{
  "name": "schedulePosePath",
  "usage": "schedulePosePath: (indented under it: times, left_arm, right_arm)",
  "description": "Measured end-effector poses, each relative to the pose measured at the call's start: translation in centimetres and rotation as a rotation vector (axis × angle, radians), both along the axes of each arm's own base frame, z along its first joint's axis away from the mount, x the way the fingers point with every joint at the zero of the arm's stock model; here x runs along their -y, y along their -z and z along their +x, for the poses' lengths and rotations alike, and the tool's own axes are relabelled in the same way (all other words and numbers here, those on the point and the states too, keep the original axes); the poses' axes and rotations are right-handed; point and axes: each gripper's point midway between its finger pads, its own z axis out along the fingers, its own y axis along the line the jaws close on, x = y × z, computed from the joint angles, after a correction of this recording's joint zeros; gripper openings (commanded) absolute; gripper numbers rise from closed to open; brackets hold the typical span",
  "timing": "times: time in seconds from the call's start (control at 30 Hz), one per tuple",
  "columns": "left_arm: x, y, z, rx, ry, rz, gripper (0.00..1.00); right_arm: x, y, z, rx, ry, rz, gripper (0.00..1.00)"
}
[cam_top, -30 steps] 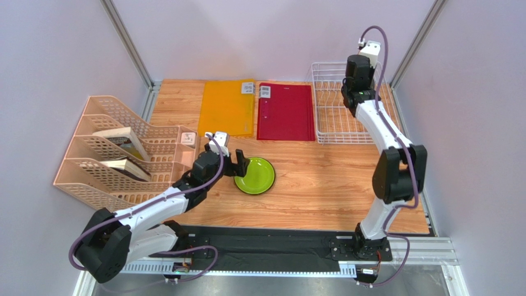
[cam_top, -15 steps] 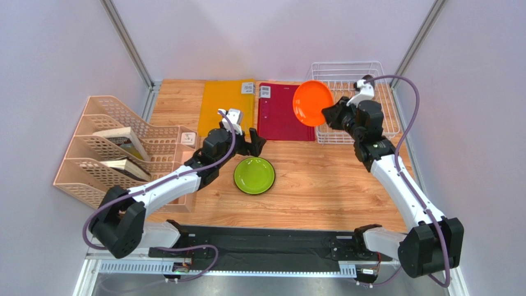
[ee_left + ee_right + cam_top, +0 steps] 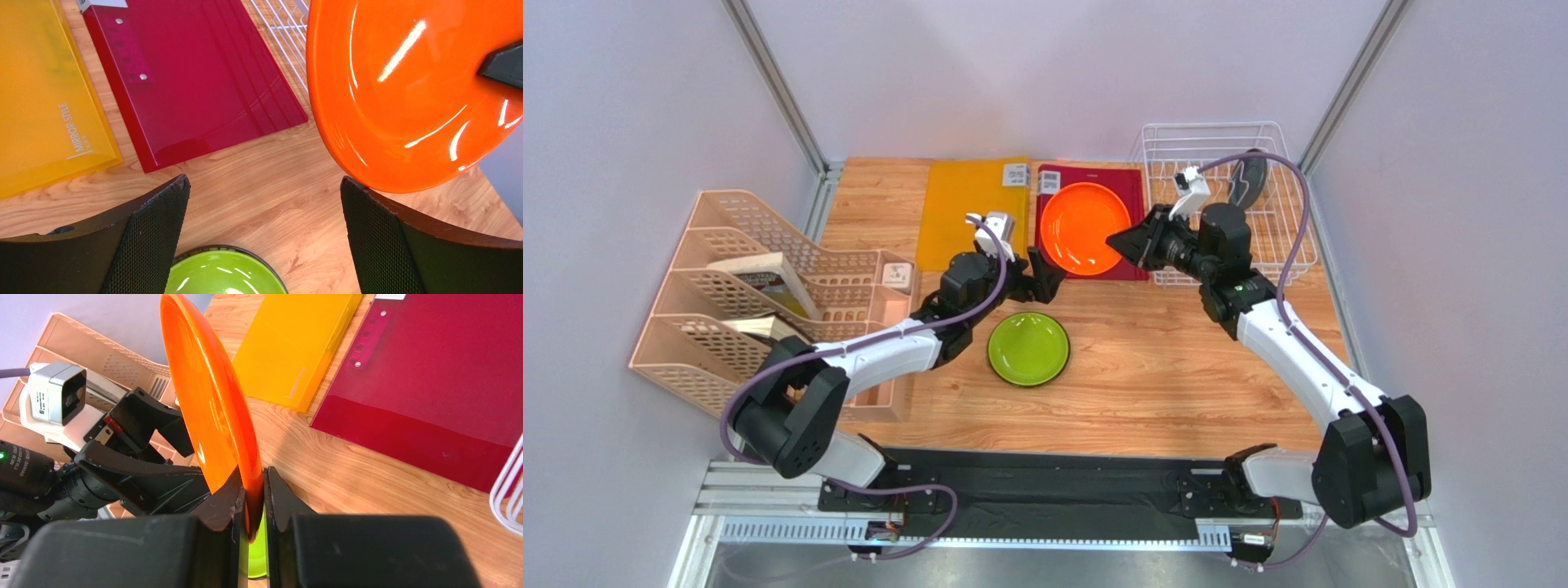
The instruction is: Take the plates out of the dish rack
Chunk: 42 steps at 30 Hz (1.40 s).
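Note:
My right gripper (image 3: 1133,243) (image 3: 255,502) is shut on the rim of the orange plate (image 3: 1085,229) (image 3: 215,404) and holds it nearly flat in the air over the red folder. My left gripper (image 3: 1044,272) (image 3: 264,233) is open and empty, just left of and below that plate (image 3: 399,92), not touching it. The lime green plate (image 3: 1028,348) (image 3: 224,275) lies flat on the table under the left gripper. The white wire dish rack (image 3: 1210,125) stands at the back right with a dark plate (image 3: 1248,178) upright in it. The dark red plate is out of view.
A red folder (image 3: 1106,263) (image 3: 190,79) and an orange folder (image 3: 971,214) (image 3: 43,98) lie flat at the back. A beige file organiser (image 3: 756,294) with books stands at the left. Bare wood lies to the right of the green plate.
My right arm has carried the orange plate left, away from the rack, to over the red folder. My left gripper has moved slightly farther and right toward it, still open.

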Motion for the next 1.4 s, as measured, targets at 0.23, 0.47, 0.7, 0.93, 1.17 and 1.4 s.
schedulePosePath:
  times: [0.23, 0.47, 0.7, 0.93, 1.17, 1.4]
  left_arm:
    - [-0.5, -0.8, 0.5, 0.016, -0.047, -0.031, 0.97]
    - [-1.4, -3.8, 0.3, 0.073, -0.081, -0.121, 0.97]
    - [-2.3, -4.3, 1.3, 0.039, -0.075, -0.208, 0.94]
    - [-2.1, -2.0, 2.2, -0.064, -0.025, -0.279, 0.86]
    - [-1.4, -2.0, 2.2, -0.092, 0.051, -0.362, 0.49]
    - [-0.8, -2.8, 1.9, -0.096, 0.118, -0.422, 0.0]
  right_arm:
    - [0.2, 0.1, 1.0, 0.015, 0.042, -0.013, 0.0]
    - [0.5, 1.5, 1.3, -0.006, 0.054, -0.059, 0.0]
    - [-0.7, 4.1, 1.2, -0.079, -0.015, -0.056, 0.0]
    - [-2.0, 4.5, 0.8, -0.11, -0.086, -0.012, 0.0]
    - [-3.1, 4.8, 0.8, -0.139, -0.144, 0.033, 0.0]
    - [-3.2, 5.2, 0.9, -0.17, -0.157, 0.056, 0.0]
